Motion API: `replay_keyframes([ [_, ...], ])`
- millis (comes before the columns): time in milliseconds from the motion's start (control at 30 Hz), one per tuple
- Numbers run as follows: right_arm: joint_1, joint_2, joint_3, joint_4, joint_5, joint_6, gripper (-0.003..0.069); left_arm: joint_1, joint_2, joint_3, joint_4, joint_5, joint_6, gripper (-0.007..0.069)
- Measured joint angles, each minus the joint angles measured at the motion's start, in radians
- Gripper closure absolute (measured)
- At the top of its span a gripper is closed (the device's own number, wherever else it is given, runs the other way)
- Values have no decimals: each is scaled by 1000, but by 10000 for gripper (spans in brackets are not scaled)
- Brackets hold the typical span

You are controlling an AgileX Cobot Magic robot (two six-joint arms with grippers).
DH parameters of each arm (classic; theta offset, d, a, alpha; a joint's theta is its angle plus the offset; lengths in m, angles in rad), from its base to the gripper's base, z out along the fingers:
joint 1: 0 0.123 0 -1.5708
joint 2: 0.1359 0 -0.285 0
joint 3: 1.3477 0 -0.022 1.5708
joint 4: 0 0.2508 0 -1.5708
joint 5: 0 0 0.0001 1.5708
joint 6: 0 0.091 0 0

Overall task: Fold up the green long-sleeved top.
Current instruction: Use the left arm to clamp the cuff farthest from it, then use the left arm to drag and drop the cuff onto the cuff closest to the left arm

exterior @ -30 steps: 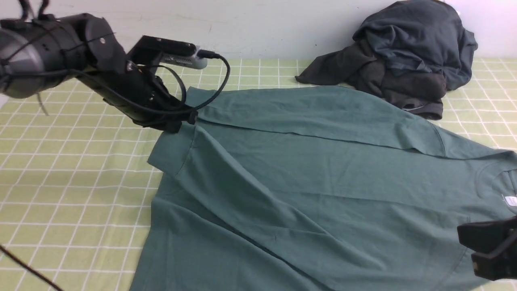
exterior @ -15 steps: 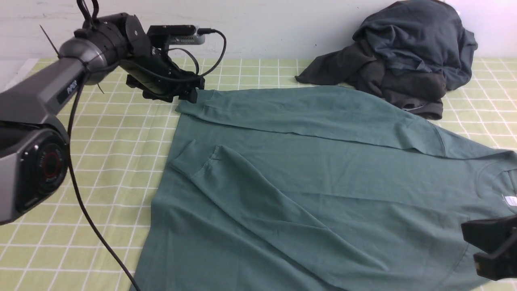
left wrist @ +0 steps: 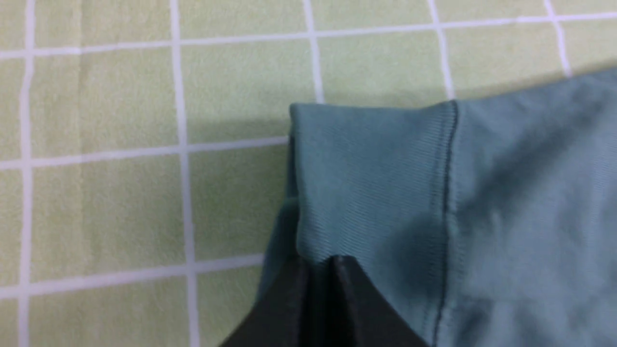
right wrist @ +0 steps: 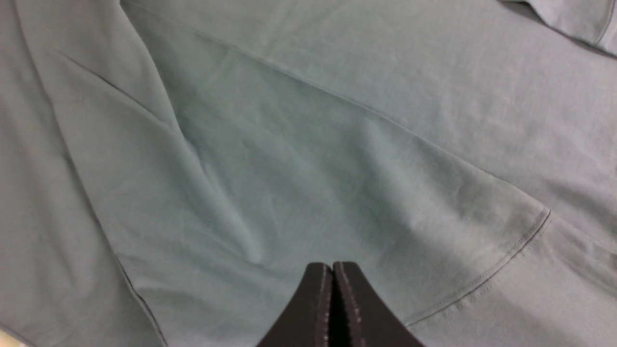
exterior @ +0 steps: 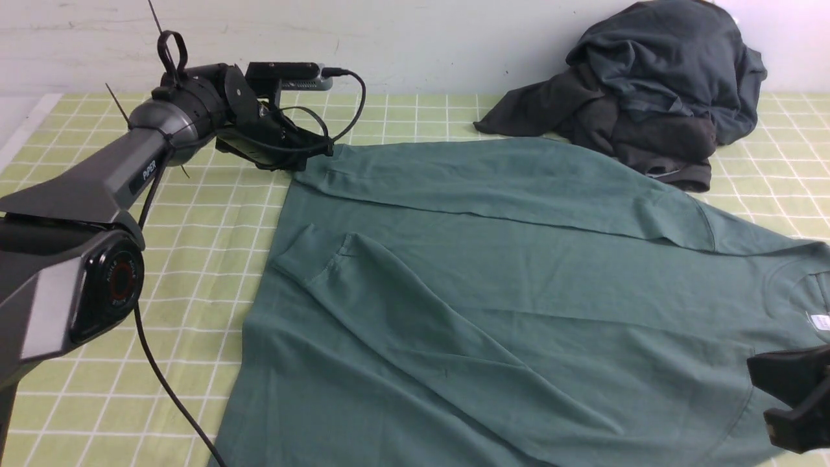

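The checked tablecloth (exterior: 194, 259) lies bare along the left, giving open room beside the hem of the top (exterior: 493, 272). At the top's far left corner, the left gripper (left wrist: 319, 262) has its jaws almost together, pinching the end of the far sleeve's cuff (left wrist: 371, 168). The green top is spread flat across the middle, with both sleeves folded over its body and the neckline to the right. A heap of dark clothes (exterior: 648, 84) crowds its far right edge. The right gripper (right wrist: 332, 267) hovers over the top's near right part, closed and empty.
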Motion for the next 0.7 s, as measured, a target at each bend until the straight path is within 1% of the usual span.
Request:
replay_keyframes([
  [33,0,0,0,0,0,0,671,-2,-27,-3,1,48,0,615],
  [133,0,0,0,0,0,0,671,-12,-106,-5,28,196,0,618],
  [167,0,0,0,1,0,0,671,-14,-113,-5,31,221,0,618],
  [267,0,0,0,9,0,0,671,-29,-217,-8,71,437,0,618],
  [333,0,0,0,20,0,0,671,-34,-298,13,82,485,-7,618],
  [400,0,0,0,27,0,0,671,-35,-334,46,83,492,-11,618],
  [500,0,0,0,43,0,0,671,-35,-452,190,86,501,-25,618],
  [633,0,0,0,49,0,0,671,-35,-560,469,76,501,-30,617],
  [700,0,0,0,52,1,0,671,-37,-584,567,85,501,-30,615],
])
